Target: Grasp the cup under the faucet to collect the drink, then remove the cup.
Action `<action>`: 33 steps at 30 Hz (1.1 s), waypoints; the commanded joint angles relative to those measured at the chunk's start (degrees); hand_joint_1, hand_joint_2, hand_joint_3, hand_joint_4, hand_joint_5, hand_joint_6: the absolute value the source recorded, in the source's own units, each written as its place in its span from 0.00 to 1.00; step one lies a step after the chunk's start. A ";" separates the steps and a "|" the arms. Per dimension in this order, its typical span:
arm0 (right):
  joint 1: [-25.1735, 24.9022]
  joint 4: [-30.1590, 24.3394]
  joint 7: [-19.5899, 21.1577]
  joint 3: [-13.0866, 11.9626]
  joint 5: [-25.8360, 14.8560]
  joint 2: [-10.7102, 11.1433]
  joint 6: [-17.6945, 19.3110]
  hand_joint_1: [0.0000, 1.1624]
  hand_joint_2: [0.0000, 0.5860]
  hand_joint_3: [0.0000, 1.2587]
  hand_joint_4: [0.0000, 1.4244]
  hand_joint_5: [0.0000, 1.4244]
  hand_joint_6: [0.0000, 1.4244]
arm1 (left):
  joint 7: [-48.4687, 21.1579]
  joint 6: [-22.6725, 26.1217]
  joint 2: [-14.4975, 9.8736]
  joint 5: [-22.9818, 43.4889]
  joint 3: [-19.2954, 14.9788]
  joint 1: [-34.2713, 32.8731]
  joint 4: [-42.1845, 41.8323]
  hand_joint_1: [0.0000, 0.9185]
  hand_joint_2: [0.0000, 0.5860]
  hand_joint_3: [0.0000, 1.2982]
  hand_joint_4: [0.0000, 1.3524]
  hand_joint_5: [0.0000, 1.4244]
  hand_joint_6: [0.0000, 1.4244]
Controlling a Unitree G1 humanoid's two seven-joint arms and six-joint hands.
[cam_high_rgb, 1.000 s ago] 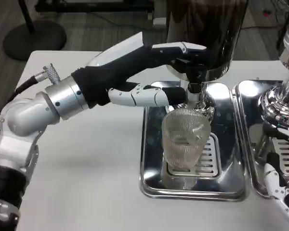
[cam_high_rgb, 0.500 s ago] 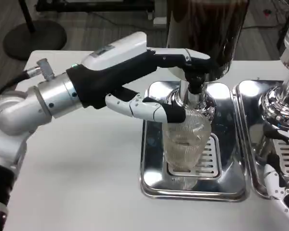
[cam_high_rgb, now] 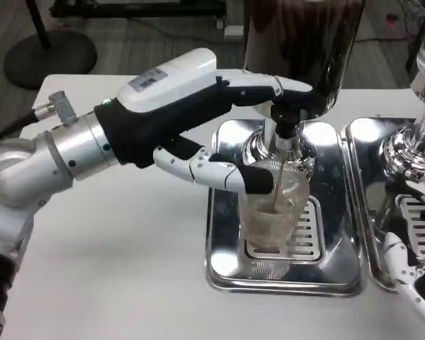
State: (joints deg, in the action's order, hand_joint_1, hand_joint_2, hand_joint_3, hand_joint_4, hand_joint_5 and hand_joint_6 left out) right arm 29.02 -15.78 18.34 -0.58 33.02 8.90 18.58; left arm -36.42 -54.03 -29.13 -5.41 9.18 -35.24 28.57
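Observation:
A clear ribbed cup [cam_high_rgb: 269, 221] stands upright on the slotted grate of a steel drip tray [cam_high_rgb: 225, 268], right under the faucet [cam_high_rgb: 283, 127] of a dark drink dispenser [cam_high_rgb: 297, 42]. A thin brown stream runs from the faucet into the cup, with a little drink at its bottom. My left hand [cam_high_rgb: 191, 106] reaches in from the left: its upper fingers [cam_high_rgb: 283, 86] press on the tap above the faucet, and its lower finger [cam_high_rgb: 223, 173] lies against the cup's left rim. My right hand [cam_high_rgb: 405, 273] rests low at the right edge, holding nothing.
A second chrome dispenser [cam_high_rgb: 419, 134] stands on its own steel tray [cam_high_rgb: 372, 145] at the right, close to my right hand. White table [cam_high_rgb: 127, 269] stretches to the left and front of the trays. Dark floor lies beyond the far edge.
My left hand has turned and shifted a little beside the cup. Drink now flows from the faucet where none did.

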 commanded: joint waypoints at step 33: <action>-10.81 3.13 -25.69 2.93 -17.90 4.31 -11.33 0.42 0.33 0.00 0.00 0.00 0.16 | 3.20 0.28 -1.49 -2.95 1.55 2.85 -2.17 0.07 0.16 0.16 0.15 0.18 0.14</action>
State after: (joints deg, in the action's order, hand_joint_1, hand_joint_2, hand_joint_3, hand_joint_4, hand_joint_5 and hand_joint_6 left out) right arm 19.19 -13.45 -6.36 2.09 16.19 12.60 7.97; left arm -33.07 -53.89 -30.05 -7.42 9.99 -33.69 27.07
